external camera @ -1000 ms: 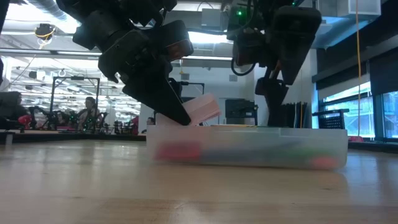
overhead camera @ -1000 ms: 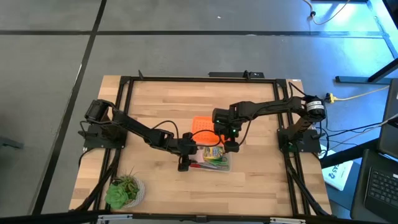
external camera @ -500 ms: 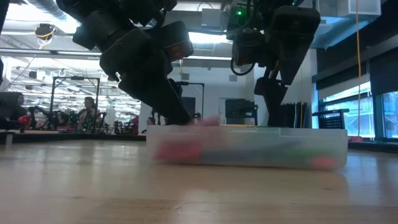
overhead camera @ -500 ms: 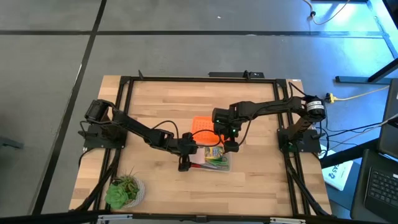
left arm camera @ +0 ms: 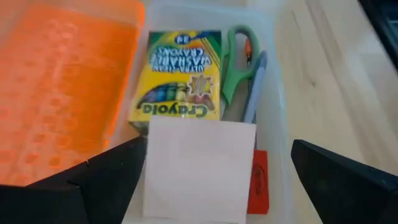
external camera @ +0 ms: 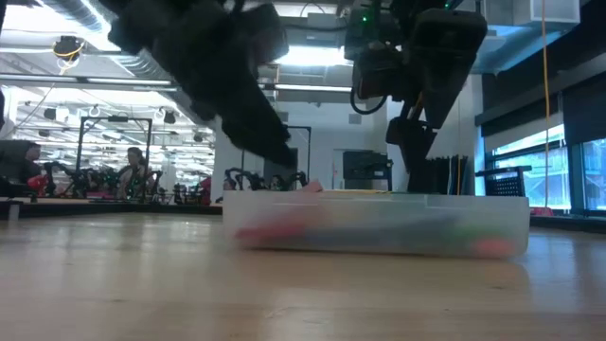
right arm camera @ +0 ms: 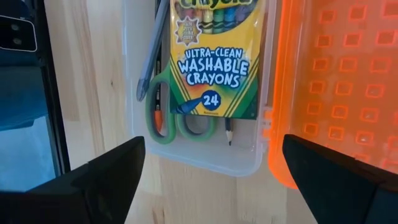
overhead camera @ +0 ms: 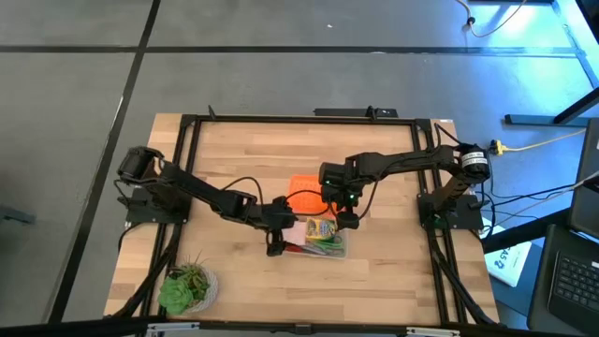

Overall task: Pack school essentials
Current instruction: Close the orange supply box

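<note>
Note pad [left arm camera: 198,167] in box [left arm camera: 273,124]; low view shows a corner

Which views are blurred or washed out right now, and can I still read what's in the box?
Low view: the left end effector is smeared by motion, and the box shows its contents only as colour blotches through frosted walls, against bright ceiling lights. Left wrist view: the note pad looks washed out, nearly white. Right wrist view: sharp, with the crayon box print legible.

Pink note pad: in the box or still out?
In. The pink note pad lies tilted inside the clear box, overlapping the crayon box; the open left gripper is above it.
</note>
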### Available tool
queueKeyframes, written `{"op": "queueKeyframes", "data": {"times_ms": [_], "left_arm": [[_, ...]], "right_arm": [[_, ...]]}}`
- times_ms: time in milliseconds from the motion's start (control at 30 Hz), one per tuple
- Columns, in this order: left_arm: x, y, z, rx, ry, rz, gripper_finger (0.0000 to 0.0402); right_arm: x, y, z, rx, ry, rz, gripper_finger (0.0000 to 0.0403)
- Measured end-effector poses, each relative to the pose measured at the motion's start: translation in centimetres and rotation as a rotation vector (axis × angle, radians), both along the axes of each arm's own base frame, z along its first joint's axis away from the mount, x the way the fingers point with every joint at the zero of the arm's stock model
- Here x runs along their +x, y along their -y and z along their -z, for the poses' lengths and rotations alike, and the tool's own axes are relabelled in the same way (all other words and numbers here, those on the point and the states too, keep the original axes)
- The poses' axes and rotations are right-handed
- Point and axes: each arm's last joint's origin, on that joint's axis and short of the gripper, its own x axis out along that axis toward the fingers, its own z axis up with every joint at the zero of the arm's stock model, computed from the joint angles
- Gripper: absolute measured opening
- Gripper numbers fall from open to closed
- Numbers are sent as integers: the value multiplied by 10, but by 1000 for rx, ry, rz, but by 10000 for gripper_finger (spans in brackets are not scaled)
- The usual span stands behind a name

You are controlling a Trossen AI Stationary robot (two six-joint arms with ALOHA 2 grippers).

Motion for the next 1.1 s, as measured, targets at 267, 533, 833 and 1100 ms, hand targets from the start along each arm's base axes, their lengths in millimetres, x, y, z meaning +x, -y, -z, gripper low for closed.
{"op": "queueKeyframes", "data": {"times_ms": [267,533,833,1100], "left_arm": [[-21,-31,-35,-46,-31,-132,397],[-28,-53,-45,-63,-36,-214,396],[-21,-34,-19,-29,-131,-150,396],[-23,-23,-4,-77,-196,-328,396]], "right_arm": [[2,0,-1,-9,26,1,381],[3,0,-1,-10,35,1,381],[3,1,-1,-9,32,4,381],[-18,11,-26,-156,12,86,381]]}}
